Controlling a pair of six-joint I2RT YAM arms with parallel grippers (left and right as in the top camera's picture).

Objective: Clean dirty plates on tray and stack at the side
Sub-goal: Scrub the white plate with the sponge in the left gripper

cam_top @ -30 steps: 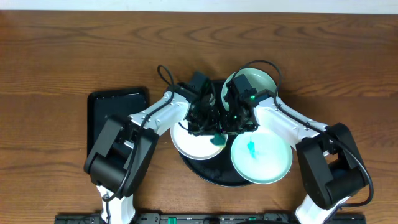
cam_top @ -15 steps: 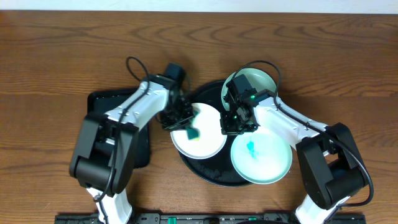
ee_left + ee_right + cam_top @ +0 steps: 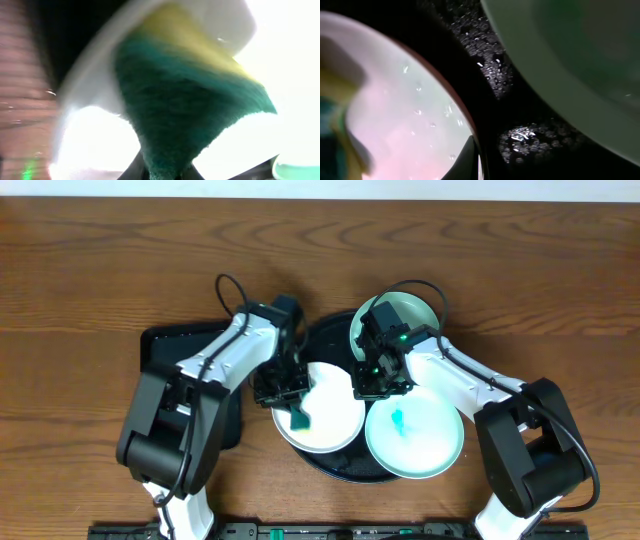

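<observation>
Green-and-yellow sponge [image 3: 301, 416] is pinched tight in the left gripper [image 3: 297, 402] and sits down on the white plate [image 3: 335, 420], near its left edge. The right gripper [image 3: 368, 387] has its fingers pressed together on that plate's right rim, as far as I can see. All three plates are on the black tray [image 3: 345, 468]: white one front left, smeared plate [image 3: 430, 440] just beside it, and the back plate [image 3: 410, 310] partly under the right arm.

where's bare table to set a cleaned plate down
Bare table right of the right arm, along the far edge, and left of the rectangular tray. Crowded: the round tray, with three plates, the left tool on a sponge and the right tool.
</observation>
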